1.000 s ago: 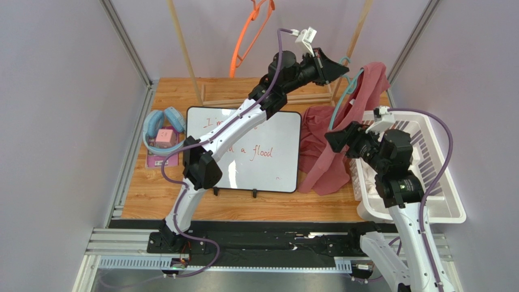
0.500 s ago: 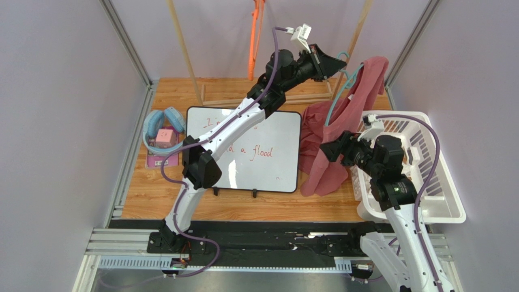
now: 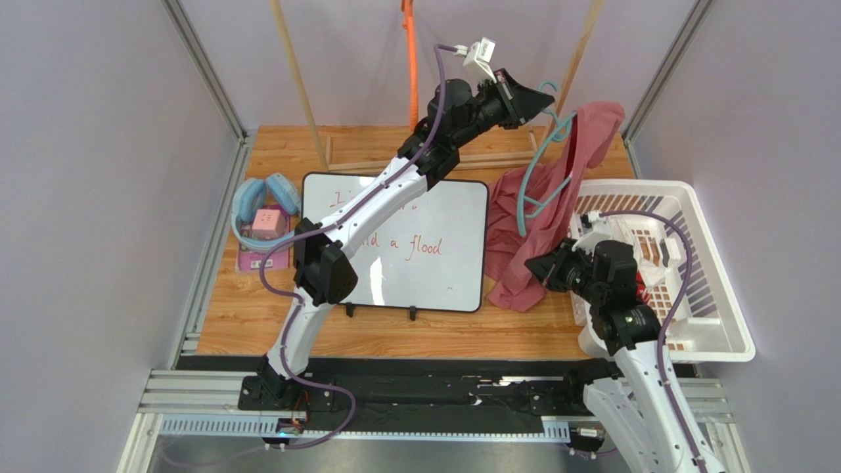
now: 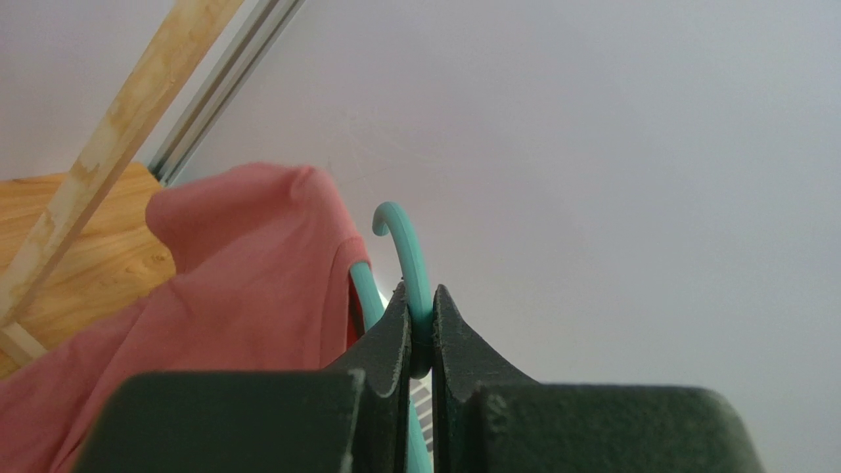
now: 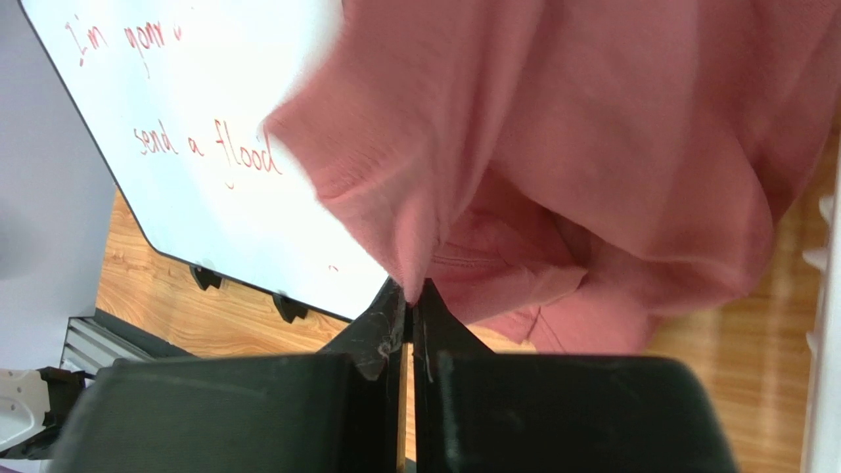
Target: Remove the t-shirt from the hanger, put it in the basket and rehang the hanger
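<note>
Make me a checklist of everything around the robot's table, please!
Surface: wooden table, scuff-free where visible.
Job's things: red t-shirt draped partly over the teal hanger, its lower part reaching the table.
Clutter: whiteboard with red writing, blue headphones, white basket, orange hanger hanging at the back.
Grippers: left gripper fingers pinch the teal hanger's hook; right gripper fingers pinch a t-shirt fold.
Cables: purple cables run along both arms.
Surroundings: grey walls, wooden rack poles.
</note>
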You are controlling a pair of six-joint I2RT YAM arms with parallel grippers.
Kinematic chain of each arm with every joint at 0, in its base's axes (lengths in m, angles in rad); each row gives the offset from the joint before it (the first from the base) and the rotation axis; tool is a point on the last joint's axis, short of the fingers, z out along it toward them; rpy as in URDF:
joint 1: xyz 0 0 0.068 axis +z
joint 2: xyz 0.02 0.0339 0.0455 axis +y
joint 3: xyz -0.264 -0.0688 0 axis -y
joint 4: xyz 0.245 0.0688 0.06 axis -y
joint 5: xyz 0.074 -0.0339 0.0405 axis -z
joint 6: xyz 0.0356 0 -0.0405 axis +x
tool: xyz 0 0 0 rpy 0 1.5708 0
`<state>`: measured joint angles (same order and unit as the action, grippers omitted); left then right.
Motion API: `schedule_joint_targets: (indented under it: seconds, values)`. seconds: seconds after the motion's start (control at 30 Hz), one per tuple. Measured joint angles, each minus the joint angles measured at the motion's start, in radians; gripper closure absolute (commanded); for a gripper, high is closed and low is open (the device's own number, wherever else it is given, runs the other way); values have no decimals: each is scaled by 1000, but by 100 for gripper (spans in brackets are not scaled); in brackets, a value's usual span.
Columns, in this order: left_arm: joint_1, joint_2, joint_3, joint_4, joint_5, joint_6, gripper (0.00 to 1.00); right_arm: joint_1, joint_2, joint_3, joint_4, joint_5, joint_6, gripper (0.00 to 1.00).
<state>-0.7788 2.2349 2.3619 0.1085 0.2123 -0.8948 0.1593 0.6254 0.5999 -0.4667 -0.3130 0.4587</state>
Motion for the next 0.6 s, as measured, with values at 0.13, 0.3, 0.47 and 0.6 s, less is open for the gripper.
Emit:
schedule_joint_targets:
  seconds: [0.13,0.3,0.47,0.6]
  values:
    - [10,-6,0,0,-5,-28,100,-1,-83,-41,-40,21,21,100]
    - [22,-19,-2,0,24,-72,100,-2,-164,-50,-59,72,47,100]
    - [30,-105,-116,17,101,-96,100,-2,-126,-50,-60,97,61,100]
    - [34,-223,-274,26,158,-88,100,-2,-74,-34,-63,108,62,100]
